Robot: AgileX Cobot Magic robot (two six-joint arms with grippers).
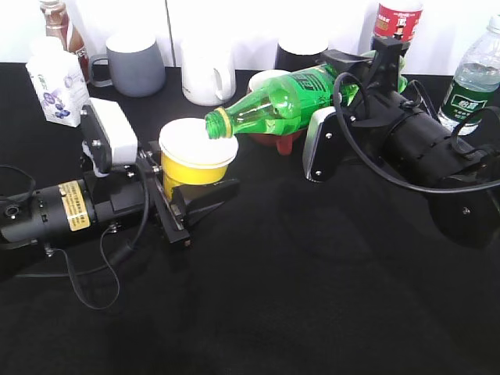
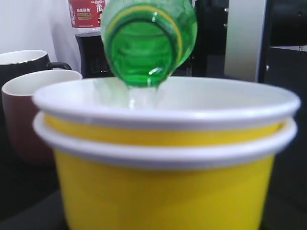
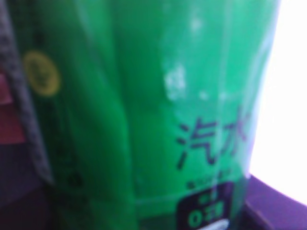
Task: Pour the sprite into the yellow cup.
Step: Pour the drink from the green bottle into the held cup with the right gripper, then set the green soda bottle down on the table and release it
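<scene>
The sprite (image 1: 273,101) is a green bottle, tilted almost level, with its mouth over the yellow cup (image 1: 195,160). My right gripper (image 1: 351,87) is shut on the bottle's labelled body, which fills the right wrist view (image 3: 144,120). My left gripper (image 1: 191,205) is shut on the yellow cup and holds it upright above the black table. In the left wrist view the cup (image 2: 163,191) fills the frame and hides the jaws. The bottle's mouth (image 2: 144,48) hangs just above the far rim, with a pale streak below it inside the cup.
Along the back stand a milk carton (image 1: 56,82), a grey mug (image 1: 134,62), a white mug (image 1: 207,70), a black mug (image 1: 301,55), a cola bottle (image 1: 397,19) and a water bottle (image 1: 473,74). A red mug (image 1: 273,134) sits under the sprite.
</scene>
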